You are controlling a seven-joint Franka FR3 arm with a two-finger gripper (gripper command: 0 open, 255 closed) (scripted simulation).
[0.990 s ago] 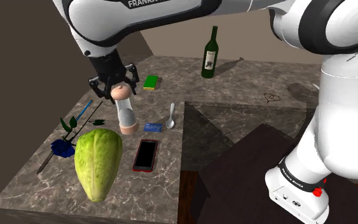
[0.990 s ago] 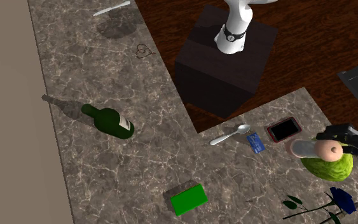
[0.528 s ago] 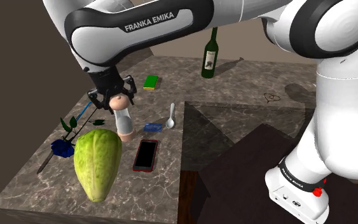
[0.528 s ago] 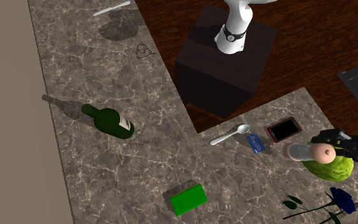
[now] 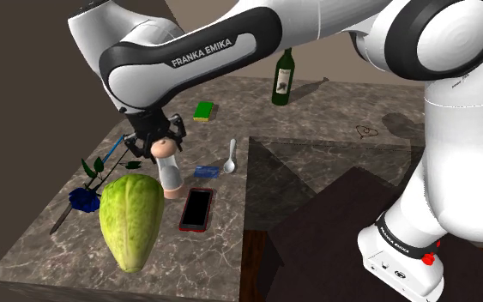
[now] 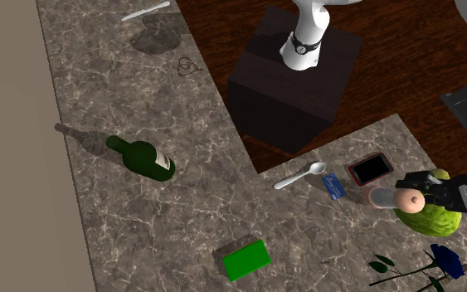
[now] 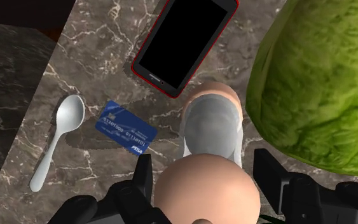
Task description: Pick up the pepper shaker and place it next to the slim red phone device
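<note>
The pepper shaker [image 5: 169, 169] has a pinkish-tan cap and foot and a grey see-through body. It stands upright, its foot close to the marble counter [image 5: 316, 116], between the green cabbage [image 5: 130, 219] and the slim red phone [image 5: 196, 208]. My gripper [image 5: 156, 141] is shut on its cap from above. In the wrist view the black fingers [image 7: 142, 181] clasp the cap of the shaker [image 7: 212, 124], with the phone [image 7: 185, 39] just beyond it and the cabbage [image 7: 317, 83] beside it. The second exterior view has the shaker [image 6: 391, 197], gripper [image 6: 422, 189] and phone [image 6: 371, 168] at its right.
A blue card [image 5: 206, 171] and a white spoon [image 5: 231, 157] lie just past the phone. A blue rose [image 5: 85, 199] lies by the cabbage. A green box [image 5: 203, 111] and a dark wine bottle [image 5: 283, 73] are farther back. The dark stand [image 5: 359, 240] sits at the counter's inner corner.
The gripper has carried the shaker downward and a little toward the cabbage and phone. The arm has swung lower over the counter. Nothing else moved.
</note>
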